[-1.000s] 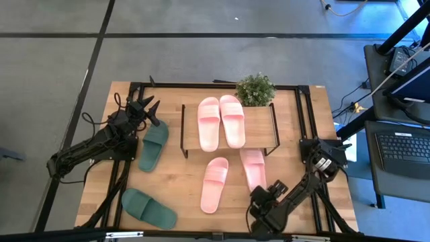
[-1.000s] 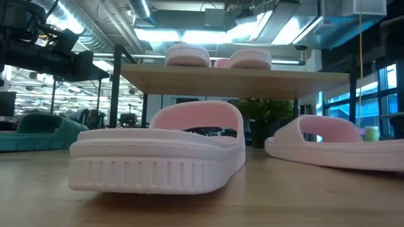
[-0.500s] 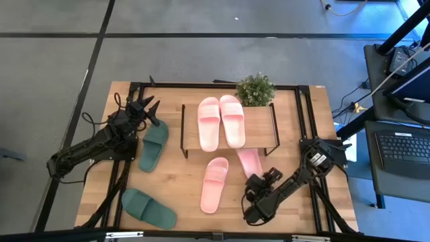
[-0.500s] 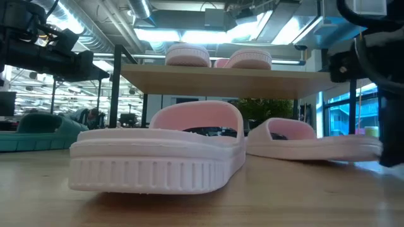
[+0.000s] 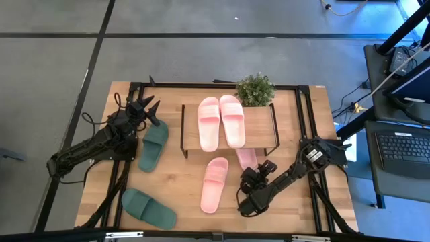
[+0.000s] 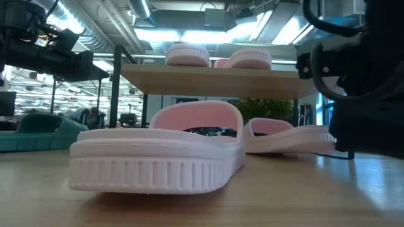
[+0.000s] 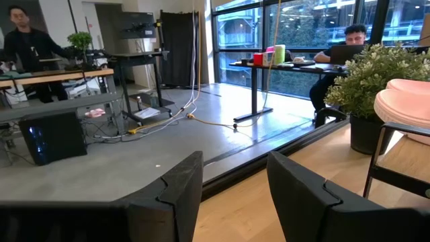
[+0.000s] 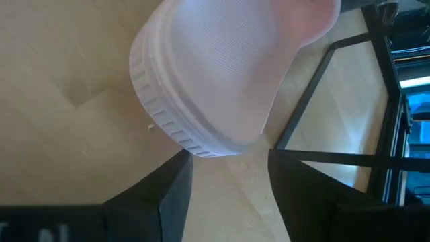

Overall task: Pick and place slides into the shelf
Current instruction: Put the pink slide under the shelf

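The shelf (image 5: 259,128) stands mid-table with two light pink slides (image 5: 220,121) lying on its top board. A third pink slide (image 5: 215,183) lies sole-down on the table in front of it. A fourth pink slide (image 5: 246,157) lies with its toe end under the shelf board. My right gripper (image 5: 254,174) is open right behind that slide's heel (image 8: 201,87). Two dark green slides (image 5: 153,144) (image 5: 149,208) lie on the table's left part. My left gripper (image 5: 149,105) waits open above the far left corner, level, holding nothing. My right gripper meets the heel end of the fourth pink slide with its open fingers, slanting down from the table's near side. One fingertip (image 8: 180,169) sits against the ribbed heel rim (image 8: 176,138); the other finger stands beside the heel. The slide lies flat on the table, sole down.
A potted plant (image 5: 255,89) stands behind the shelf's far right corner. The shelf's thin black legs (image 8: 302,111) stand close to the pushed slide. A black frame runs along the table's edges (image 5: 306,101). Bare wood lies at the table's near middle.
My right gripper has gone toward the table's far edge and a little left, turning as it went. The pink slide in front of it has slid along the table, toe first, under the shelf board. Its fingers have kept the same gap.
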{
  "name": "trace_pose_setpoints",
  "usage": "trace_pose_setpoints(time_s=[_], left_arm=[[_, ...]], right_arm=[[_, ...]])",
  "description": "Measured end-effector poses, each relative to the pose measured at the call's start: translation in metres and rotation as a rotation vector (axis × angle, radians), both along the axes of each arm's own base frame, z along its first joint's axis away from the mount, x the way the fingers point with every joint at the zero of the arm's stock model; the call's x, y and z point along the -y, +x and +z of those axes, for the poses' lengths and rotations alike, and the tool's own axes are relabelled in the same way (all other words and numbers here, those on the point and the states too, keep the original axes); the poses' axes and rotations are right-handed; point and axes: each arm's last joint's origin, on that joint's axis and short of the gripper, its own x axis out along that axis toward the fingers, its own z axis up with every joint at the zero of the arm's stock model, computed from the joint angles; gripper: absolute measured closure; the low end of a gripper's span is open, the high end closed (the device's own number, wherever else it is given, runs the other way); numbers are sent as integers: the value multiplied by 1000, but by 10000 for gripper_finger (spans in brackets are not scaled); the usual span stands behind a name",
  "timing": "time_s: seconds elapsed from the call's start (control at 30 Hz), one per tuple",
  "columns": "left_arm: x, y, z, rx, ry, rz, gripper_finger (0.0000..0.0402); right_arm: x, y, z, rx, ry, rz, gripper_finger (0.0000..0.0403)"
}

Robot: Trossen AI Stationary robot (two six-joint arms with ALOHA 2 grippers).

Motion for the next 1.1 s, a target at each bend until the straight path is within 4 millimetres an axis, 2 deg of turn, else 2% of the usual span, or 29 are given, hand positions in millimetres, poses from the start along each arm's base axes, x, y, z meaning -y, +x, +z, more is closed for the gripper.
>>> trace_pose_setpoints(time_s=[0.3, 0.43, 0.57, 0.8, 1.1], left_arm=[[0, 0, 0, 0, 0, 0, 243], [0, 0, 0, 0, 0, -1, 243], [0, 0, 0, 0, 0, 0, 243], [0, 0, 0, 0, -1, 0, 243], [0, 0, 0, 1, -1, 0, 243]], right_arm=[[18, 11, 0, -47, -2, -20, 208], [18, 10, 0, -82, 24, -26, 208], [9, 8, 6, -96, 53, -34, 208], [-19, 14, 46, -40, 78, 13, 208], [-54, 31, 100, 87, 131, 316, 208]])
